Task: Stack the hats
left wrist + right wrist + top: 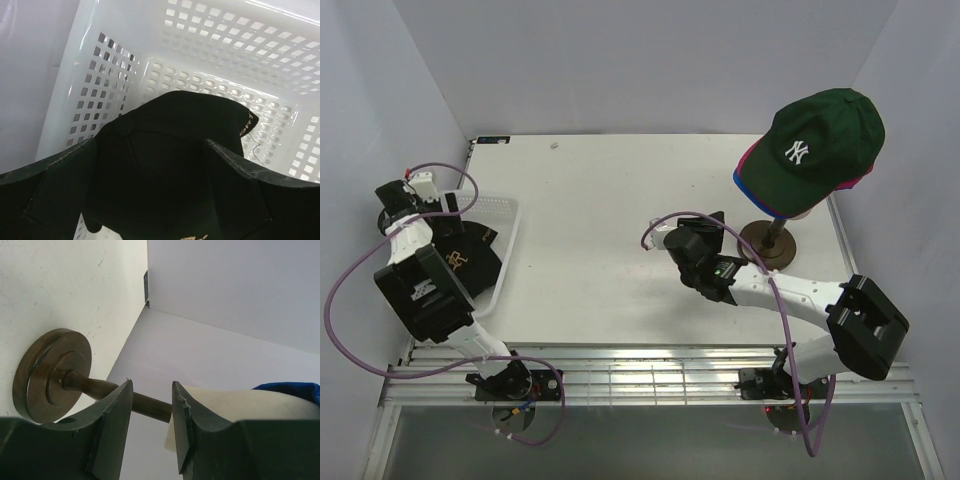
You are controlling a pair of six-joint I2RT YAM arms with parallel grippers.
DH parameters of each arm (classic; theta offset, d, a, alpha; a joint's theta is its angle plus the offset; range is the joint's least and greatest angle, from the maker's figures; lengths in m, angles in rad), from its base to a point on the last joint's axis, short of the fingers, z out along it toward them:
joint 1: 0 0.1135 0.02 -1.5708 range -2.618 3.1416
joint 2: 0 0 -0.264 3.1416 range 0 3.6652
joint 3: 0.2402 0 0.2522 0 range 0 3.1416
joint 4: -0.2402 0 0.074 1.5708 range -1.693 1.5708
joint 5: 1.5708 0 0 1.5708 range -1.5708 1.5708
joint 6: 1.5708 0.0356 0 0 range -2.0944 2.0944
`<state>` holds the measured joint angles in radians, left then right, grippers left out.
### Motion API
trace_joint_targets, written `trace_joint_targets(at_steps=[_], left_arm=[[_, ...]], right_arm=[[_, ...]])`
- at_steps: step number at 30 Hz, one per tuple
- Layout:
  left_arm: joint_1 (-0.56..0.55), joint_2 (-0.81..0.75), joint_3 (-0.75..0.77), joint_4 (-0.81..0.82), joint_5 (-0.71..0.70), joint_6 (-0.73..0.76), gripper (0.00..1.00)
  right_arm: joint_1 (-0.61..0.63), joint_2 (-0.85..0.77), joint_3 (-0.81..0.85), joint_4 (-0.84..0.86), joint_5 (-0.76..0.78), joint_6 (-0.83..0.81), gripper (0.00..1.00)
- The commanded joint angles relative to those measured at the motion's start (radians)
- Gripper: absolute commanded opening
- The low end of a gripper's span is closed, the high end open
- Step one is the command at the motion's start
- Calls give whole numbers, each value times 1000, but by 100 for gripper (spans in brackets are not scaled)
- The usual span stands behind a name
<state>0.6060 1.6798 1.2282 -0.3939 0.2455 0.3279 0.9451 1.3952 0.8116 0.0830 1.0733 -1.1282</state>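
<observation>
Jaws of the left gripper [150,142] stand spread over the black cap [175,115] inside the white basket [240,60]; the right gripper's [151,390] gape empty, well right of the basket (near the green cap's [817,140] stack). Black cap looks soft, light; take its stiffer brim.

The top view looks steeply down from high behind the near edge, taking in the whole table [620,230]. The left wrist view sits close inside the basket [240,55], facing its mesh wall over the black cap [170,150]; both appear at the top view's left. The right wrist view skims low across the table toward the stand [50,375], at the top view's right
</observation>
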Motion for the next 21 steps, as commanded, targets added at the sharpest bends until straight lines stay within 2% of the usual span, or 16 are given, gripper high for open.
trace_joint_targets(at_steps=[1, 5, 6, 8, 9, 18, 21], left_arm=[[3, -3, 21, -56, 34, 23, 97], [8, 32, 36, -108, 78, 40, 64], [8, 41, 40, -132, 98, 43, 48], [9, 44, 63, -154, 113, 43, 27], [8, 40, 68, -164, 120, 40, 0], [9, -103, 172, -163, 147, 7, 0], [9, -138, 212, -180, 178, -1, 3]], right_arm=[[7, 7, 47, -11, 7, 33, 43], [7, 7, 46, -12, 8, 34, 43], [7, 5, 46, -12, 8, 36, 43], [7, 2, 46, -12, 8, 36, 43], [7, -1, 46, -12, 8, 35, 43], [9, -1, 67, -22, 11, 36, 43], [9, 2, 83, -35, 13, 41, 43]])
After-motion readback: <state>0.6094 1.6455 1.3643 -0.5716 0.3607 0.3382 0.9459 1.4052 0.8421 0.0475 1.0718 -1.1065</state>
